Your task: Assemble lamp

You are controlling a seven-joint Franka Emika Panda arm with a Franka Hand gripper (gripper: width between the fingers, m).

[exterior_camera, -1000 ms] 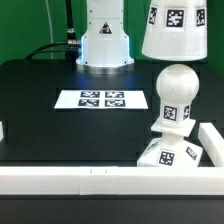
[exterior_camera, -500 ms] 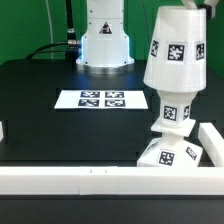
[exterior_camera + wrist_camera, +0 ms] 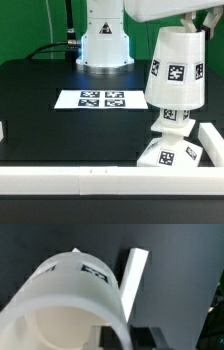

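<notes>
The white tapered shade hangs over the bulb, tilted a little, and hides the bulb's round head. Only the bulb's tagged lower part shows beneath it, standing on the square base at the exterior view's right. My gripper is shut on the shade's top rim from above. In the wrist view the shade fills the lower left of the picture. Its thin wall runs between my two dark fingers, with the gripper closed around it.
The marker board lies flat mid-table. The arm's white pedestal stands behind it. A white rail runs along the front edge and up the right side, next to the base; it shows in the wrist view as a white bar.
The shade has come down from above the bulb and covers the bulb's round head. My arm has followed it down into the exterior view's top right.
</notes>
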